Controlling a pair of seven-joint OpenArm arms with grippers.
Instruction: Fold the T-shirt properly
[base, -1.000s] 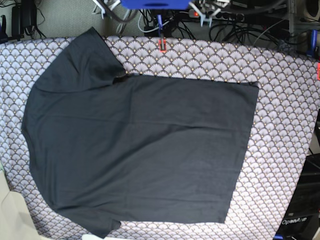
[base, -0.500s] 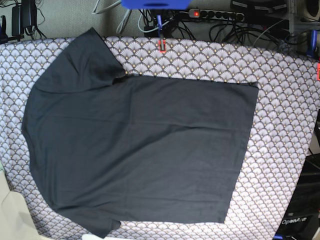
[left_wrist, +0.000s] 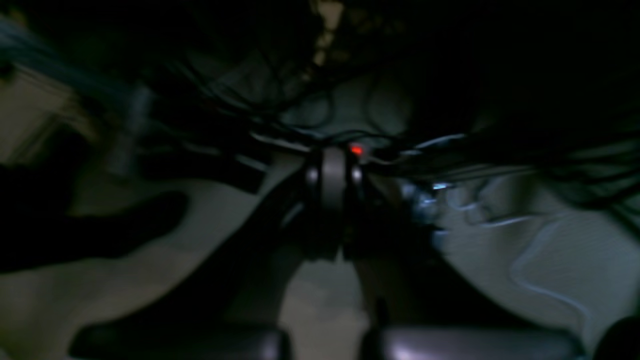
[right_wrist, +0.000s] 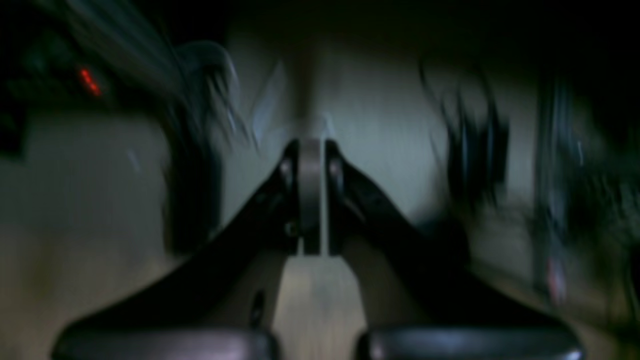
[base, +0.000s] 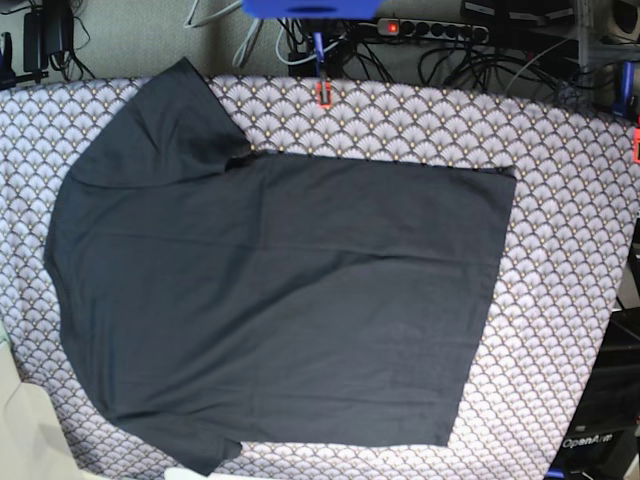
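Base view: T-shirt (base: 280, 300) spread flat on the patterned desk (base: 560, 250), neither claw near it.
Left claw (left_wrist: 332, 200): pressed together, empty.
Right claw (right_wrist: 311, 195): pressed together, empty.

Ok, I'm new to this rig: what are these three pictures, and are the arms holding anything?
It is a two-armed robot. The base view looks down on the table: a dark T-shirt lies spread flat, unfolded, on a fan-patterned tablecloth, with cables behind the table. Neither arm shows there. The two dark, blurred pictures come from cameras on the wrists, each looking along its own gripper. The left gripper and the right gripper both look shut, jaws together, with nothing between them. They point at floor and cables, not at the shirt, so nothing is held.
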